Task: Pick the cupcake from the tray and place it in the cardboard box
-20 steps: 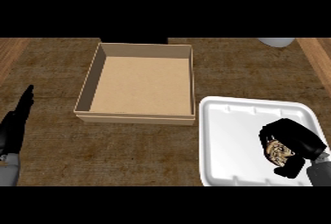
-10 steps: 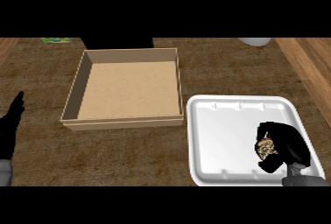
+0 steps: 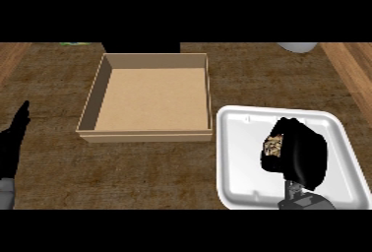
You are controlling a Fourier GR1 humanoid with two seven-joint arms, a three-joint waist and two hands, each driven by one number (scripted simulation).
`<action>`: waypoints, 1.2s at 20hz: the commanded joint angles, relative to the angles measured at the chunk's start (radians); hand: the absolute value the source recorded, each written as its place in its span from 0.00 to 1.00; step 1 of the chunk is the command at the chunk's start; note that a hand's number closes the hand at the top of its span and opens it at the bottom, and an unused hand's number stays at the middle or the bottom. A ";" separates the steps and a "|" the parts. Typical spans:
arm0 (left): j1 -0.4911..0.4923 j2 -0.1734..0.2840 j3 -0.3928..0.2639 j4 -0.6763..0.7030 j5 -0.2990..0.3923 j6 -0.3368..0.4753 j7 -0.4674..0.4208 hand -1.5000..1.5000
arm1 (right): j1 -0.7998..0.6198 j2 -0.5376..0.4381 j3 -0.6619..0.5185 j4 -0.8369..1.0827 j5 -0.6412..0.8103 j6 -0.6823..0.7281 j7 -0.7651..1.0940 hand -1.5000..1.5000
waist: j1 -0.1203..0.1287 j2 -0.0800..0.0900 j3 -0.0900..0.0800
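- The right robot hand [image 3: 301, 155] sits over the white tray [image 3: 240, 147] in the lower right of the frame, its fingers curled round the cupcake [image 3: 272, 146].
- Only a small brown, speckled patch of the cupcake shows at the hand's left edge; the rest is hidden, so whether it still touches the tray floor is hard to say.
- The cardboard box [image 3: 91, 106] lies open in the upper middle of the frame, its right front corner just beside the tray's upper left corner. Its floor is bare.
- The left robot hand [image 3: 13, 138] rests at the left edge of the frame, fingers straight and relaxed, holding nothing, well apart from the box.
- Both tray and box stand on the dark wooden worktop [image 3: 145, 172]. A pale rounded object [image 3: 298, 47] peeks in at the top right, too cut off to name.
- The step in hand appears to be lifting the grasped cupcake off the tray.
- To do it well, I judge the hand should rise straight up first, so the cupcake clears the tray's raised rim without dragging the tray along.
- Then it should travel toward the upper left of the frame, high enough to pass over the box's near right wall.
- Lowering over the middle of the box floor, not by a wall, would leave room for the fingers to uncurl.
- Keeping the cupcake upright throughout should help it settle on its base.
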 commanded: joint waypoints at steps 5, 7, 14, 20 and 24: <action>-0.017 -0.044 -0.055 -0.022 -0.019 -0.002 -0.005 0.50 | -0.210 0.030 0.461 -0.103 0.188 0.139 0.547 1.00 | 0.073 0.022 0.010; -0.074 -0.028 -0.044 -0.012 -0.014 -0.011 0.013 0.50 | -0.355 0.030 0.486 -0.064 0.115 0.150 0.667 1.00 | 0.082 0.030 0.011; -0.074 -0.047 -0.070 -0.001 -0.025 -0.020 -0.003 0.50 | -0.662 0.030 0.380 0.138 -0.058 0.015 0.766 1.00 | 0.120 0.039 0.011; -0.075 -0.040 -0.058 0.023 -0.019 -0.028 -0.048 0.50 | -0.811 0.030 0.189 0.329 -0.178 -0.094 0.711 1.00 | 0.137 0.047 0.012; -0.114 -0.031 -0.064 0.012 -0.019 -0.045 -0.011 0.50 | -0.897 0.030 0.123 0.483 -0.238 -0.195 0.666 1.00 | 0.143 0.052 0.012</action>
